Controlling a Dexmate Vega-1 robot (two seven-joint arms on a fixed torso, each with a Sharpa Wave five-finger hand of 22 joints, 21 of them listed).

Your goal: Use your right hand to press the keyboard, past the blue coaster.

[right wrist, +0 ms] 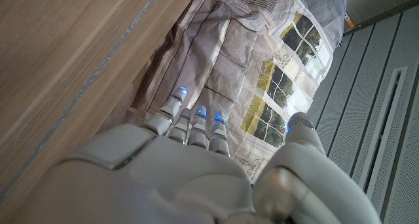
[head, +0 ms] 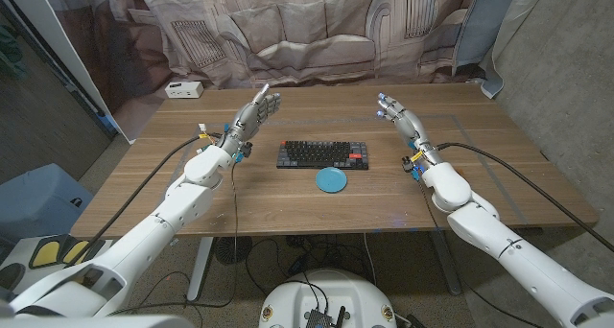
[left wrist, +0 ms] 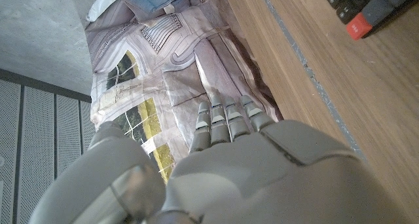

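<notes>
A small white box [head: 183, 89] is seen at the far left corner of the wooden table [head: 288, 199]. Behind the table, a printed cloth backdrop [head: 288, 31] with a sofa drawing is hung.

The head camera looks down from above the near edge of the wooden table [head: 288, 199], taking in the keyboard [head: 323, 154] at its centre and the printed backdrop [head: 297, 31] beyond. Each wrist camera sits close behind its own hand, the left hand [left wrist: 262, 178] and the right hand [right wrist: 163, 178], facing along the tabletop toward that same backdrop. The left wrist view catches a corner of the keyboard.
</notes>
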